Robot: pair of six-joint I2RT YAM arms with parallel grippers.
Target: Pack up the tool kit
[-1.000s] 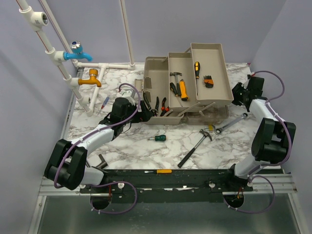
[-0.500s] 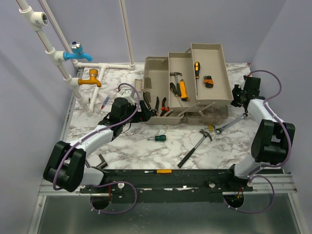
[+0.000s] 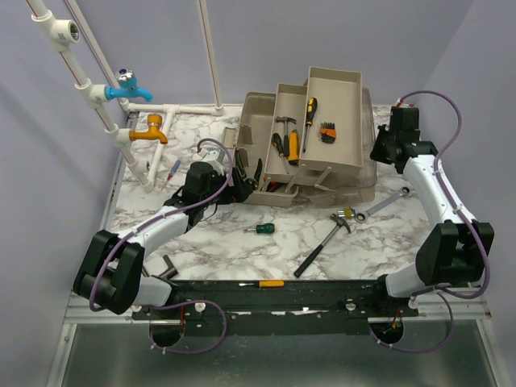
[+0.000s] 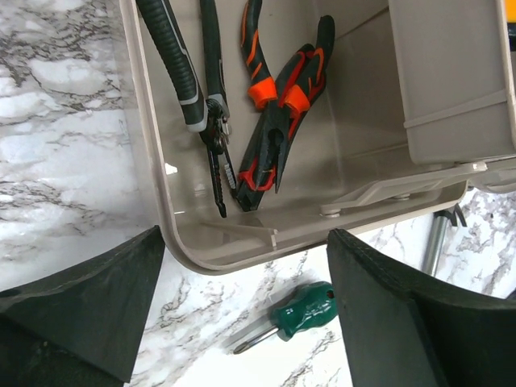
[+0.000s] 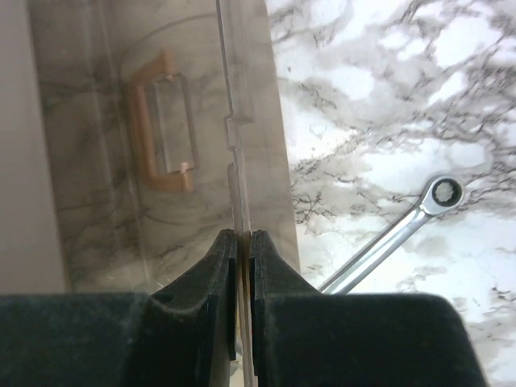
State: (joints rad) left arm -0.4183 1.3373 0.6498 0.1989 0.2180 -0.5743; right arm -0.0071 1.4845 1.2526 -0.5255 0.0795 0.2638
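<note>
Marble-patterned tabletop (image 3: pixel 218 242) carries the loose tools nearest the arm bases: a yellow-handled screwdriver (image 3: pixel 266 283) at the near edge, then a hammer (image 3: pixel 322 242), a green screwdriver (image 4: pixel 294 316) and a ratchet wrench (image 5: pixel 387 238), all outside the toolbox (image 3: pixel 270 193). The toolbox stands at the far middle of the tabletop. The left hand (image 4: pixel 246 242) is spread wide and hovers just beside the box's near-left corner, holding nothing; pliers (image 4: pixel 274 137) lie in the base below it. Farther right, the right hand (image 5: pixel 243 242) has its fingers pressed together, pinching the rim of the smoky lid (image 5: pixel 105 242), through which the handle (image 5: pixel 157 133) shows. The trays (image 3: pixel 330 97) stand stepped above the base, with tools in them. The step in hand appears to be swinging the lid over so the trays fold in. Guide the rim along the hinge arc without twisting the thin edge, and move slowly so the tray contents do not slide. Steady the base with the left hand if it shifts. Note that the loose tools are not yet packed.
</note>
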